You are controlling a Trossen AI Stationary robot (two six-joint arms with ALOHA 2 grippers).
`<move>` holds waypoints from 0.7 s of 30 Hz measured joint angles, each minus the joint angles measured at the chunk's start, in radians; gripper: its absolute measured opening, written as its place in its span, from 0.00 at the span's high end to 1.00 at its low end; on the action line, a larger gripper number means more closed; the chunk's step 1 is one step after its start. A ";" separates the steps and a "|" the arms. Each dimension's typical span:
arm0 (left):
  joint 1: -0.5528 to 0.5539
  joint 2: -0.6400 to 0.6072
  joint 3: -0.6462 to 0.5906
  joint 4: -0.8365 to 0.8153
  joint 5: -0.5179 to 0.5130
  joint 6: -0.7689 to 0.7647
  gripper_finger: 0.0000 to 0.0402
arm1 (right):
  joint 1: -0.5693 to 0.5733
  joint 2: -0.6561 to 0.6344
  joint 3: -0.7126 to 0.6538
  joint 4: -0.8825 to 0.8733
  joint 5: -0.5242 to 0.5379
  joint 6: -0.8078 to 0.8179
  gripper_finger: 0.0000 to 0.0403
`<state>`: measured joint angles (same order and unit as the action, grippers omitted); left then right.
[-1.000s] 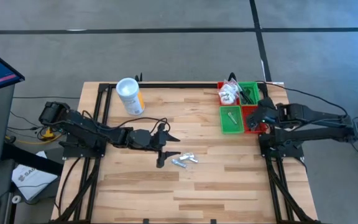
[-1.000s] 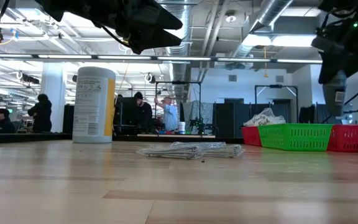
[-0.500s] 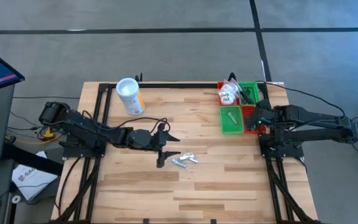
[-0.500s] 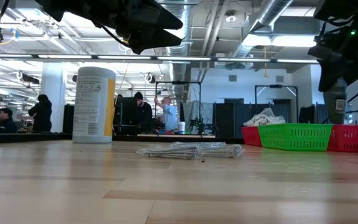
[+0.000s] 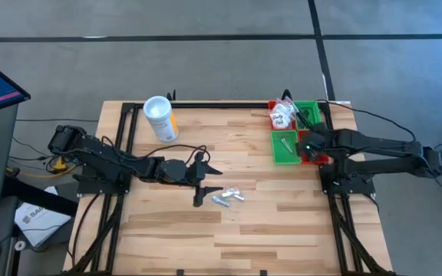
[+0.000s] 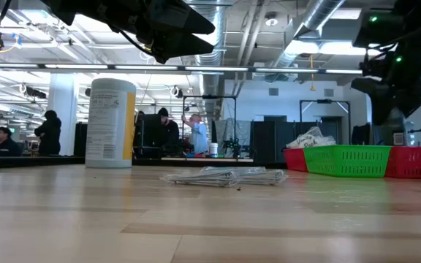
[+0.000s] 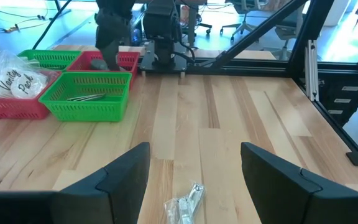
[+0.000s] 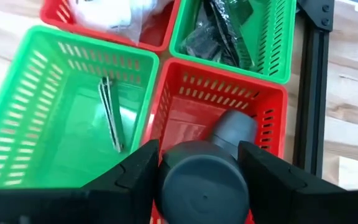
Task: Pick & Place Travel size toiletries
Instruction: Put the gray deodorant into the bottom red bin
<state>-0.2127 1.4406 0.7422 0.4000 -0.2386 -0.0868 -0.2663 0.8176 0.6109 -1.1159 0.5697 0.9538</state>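
My right gripper (image 8: 201, 171) hangs over the near red bin (image 8: 224, 70), shut on a dark grey little bottle (image 8: 205, 183). In the high view that gripper (image 5: 307, 145) stands over the bins at the table's right. My left gripper (image 7: 194, 180) is open above the table's middle, its fingers apart over several clear-wrapped packets (image 7: 184, 205) that lie flat on the wood (image 5: 227, 197). The near green bin (image 8: 17, 106) holds a slim wrapped item (image 8: 110, 113). White packets (image 8: 101, 11) fill the far red bin, and dark items (image 8: 219, 31) lie in the far green bin. My right gripper pinches the dark grey bottle by its wide body (image 8: 166, 180), one finger (image 8: 135, 171) on each side. The fingers come from above, slanting down. The bottle's narrower end (image 8: 235, 127) points down into the red bin; whether it touches the bin floor I cannot tell.
A white canister with a yellow label (image 5: 159, 117) stands at the far left of the table. The four bins sit close together at the far right (image 5: 276, 149). A black frame rail (image 8: 308, 93) runs beside the bins. People stand in the room behind the table.
My right gripper has gone down over the near red bin with the bottle still between its fingers. The packets on the table lie where they were.
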 joint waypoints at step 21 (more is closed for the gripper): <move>0.000 0.000 0.000 0.000 -0.001 0.000 0.40 | -0.156 0.189 0.001 0.080 -0.007 -0.126 0.22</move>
<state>-0.2127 1.4410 0.7422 0.4004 -0.2398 -0.0872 -0.4218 1.0064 0.6117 -1.0355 0.5629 0.8276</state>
